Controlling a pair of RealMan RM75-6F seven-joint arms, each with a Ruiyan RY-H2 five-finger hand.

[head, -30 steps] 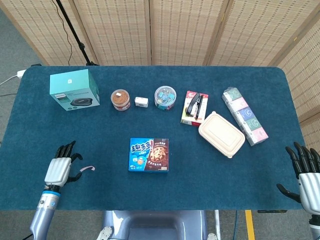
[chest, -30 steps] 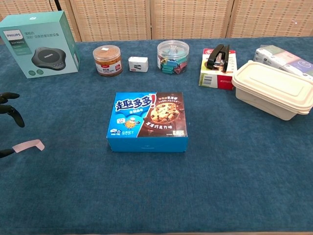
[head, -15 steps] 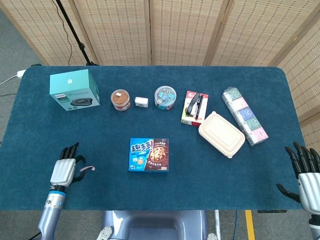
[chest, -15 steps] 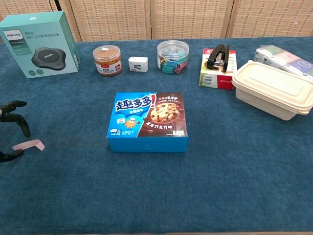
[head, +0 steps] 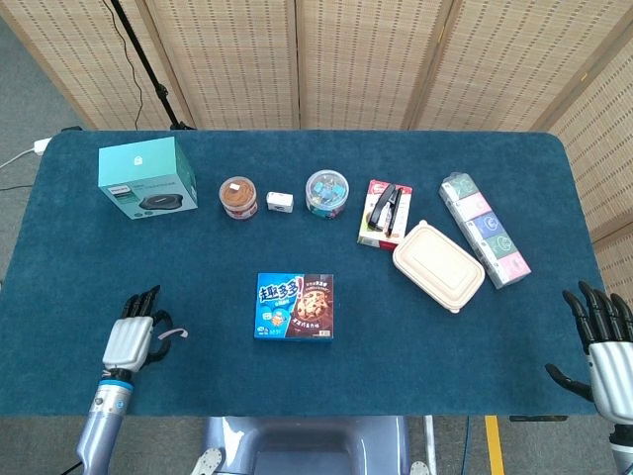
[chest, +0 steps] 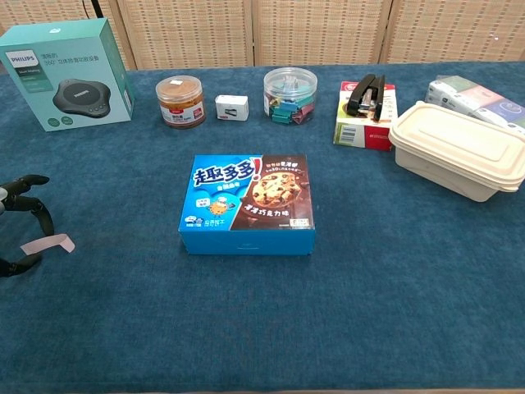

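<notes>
Left hand (head: 132, 333) low over the blue table (head: 415, 336) near its front left corner, palm down, fingers loosely curled and apart, nothing gripped. Pale pink strip (chest: 47, 243) flat on the cloth just beside the fingertips (chest: 33, 180); in the chest view, strip lying between a curved finger above and the thumb tip below, contact not clear enough to call. Same strip in the head view (head: 174, 333) poking out to the right of the hand.

Right hand (head: 600, 332) at the front right edge, past the table's border, fingers spread wide and pointing up, holding nothing, well apart from every object; seen in the head view only.

Cookie box (chest: 248, 203), blue with chocolate-chip cookie print, flat in the middle of the table, well to the right of the strip.

Along the back, left to right: teal Philips box (chest: 68, 74) standing upright; small jar with brown contents (chest: 180, 100); little white box (chest: 232, 107); clear round tub of binder clips (chest: 289, 95); black stapler (chest: 364, 95) lying on its red-and-white carton (chest: 361, 129). Right of that, beige lidded food container (chest: 458, 149), closed, and just behind it a long pack of tissues (head: 484, 229) in pastel wrappers, set diagonally.

Folding woven screens (head: 346, 59) behind the table.
</notes>
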